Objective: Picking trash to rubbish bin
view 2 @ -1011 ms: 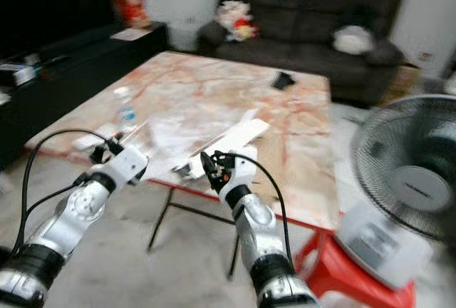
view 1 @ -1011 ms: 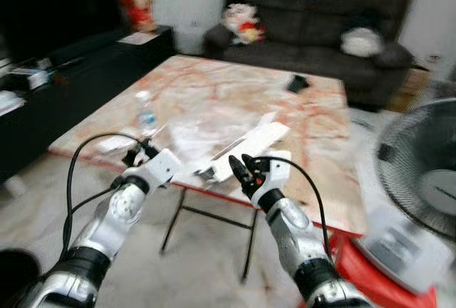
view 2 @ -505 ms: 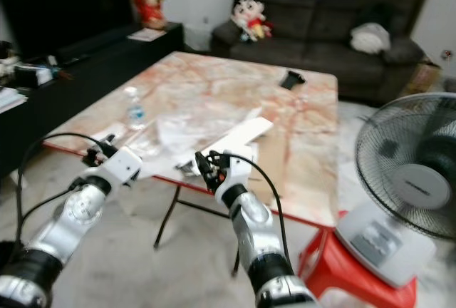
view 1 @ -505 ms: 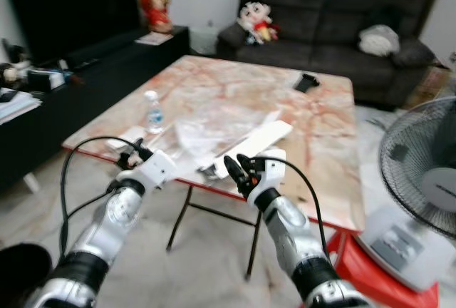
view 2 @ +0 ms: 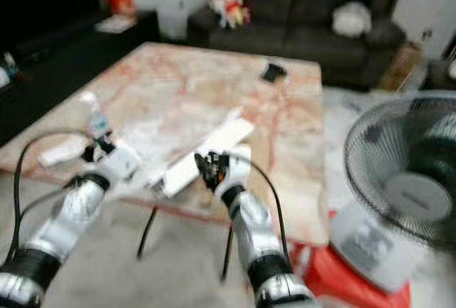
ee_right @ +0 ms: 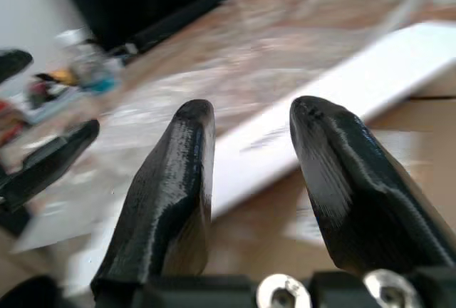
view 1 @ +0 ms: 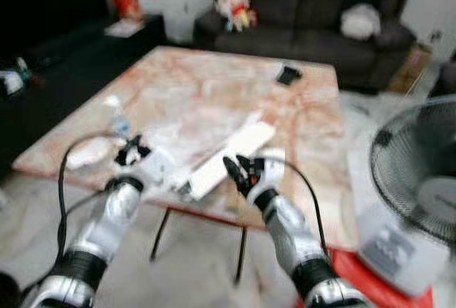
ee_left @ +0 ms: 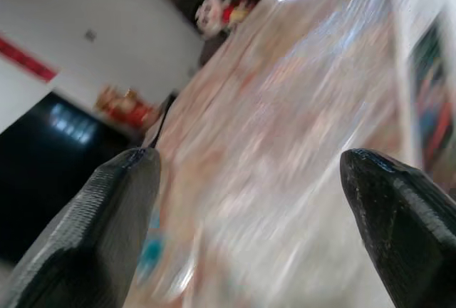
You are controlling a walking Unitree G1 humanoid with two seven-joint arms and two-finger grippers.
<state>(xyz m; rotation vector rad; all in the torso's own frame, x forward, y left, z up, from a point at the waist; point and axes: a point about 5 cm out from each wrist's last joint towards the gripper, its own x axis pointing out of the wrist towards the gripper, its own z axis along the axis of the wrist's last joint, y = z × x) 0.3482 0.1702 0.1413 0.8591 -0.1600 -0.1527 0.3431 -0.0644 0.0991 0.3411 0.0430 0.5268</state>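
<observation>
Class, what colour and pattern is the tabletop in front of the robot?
The tabletop is cream marble with reddish-orange veining, clearest in the left eye view.

Flat white box (tabletop, near edge)

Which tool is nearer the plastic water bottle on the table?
Left. The left tool sits just in front of the water bottle; the right tool is farther right, by the long white box.

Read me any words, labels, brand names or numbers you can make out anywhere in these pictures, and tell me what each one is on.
No text can be read anywhere; the frames are motion-blurred.
Clear plastic water bottle with a blue label: label too blurred to read.
Long white flat box on the marbled pink table: no legible print.
Colourful printed sheet in the left wrist view: markings blurred, unreadable.
Grey standing fan: base label too blurred to read.
</observation>
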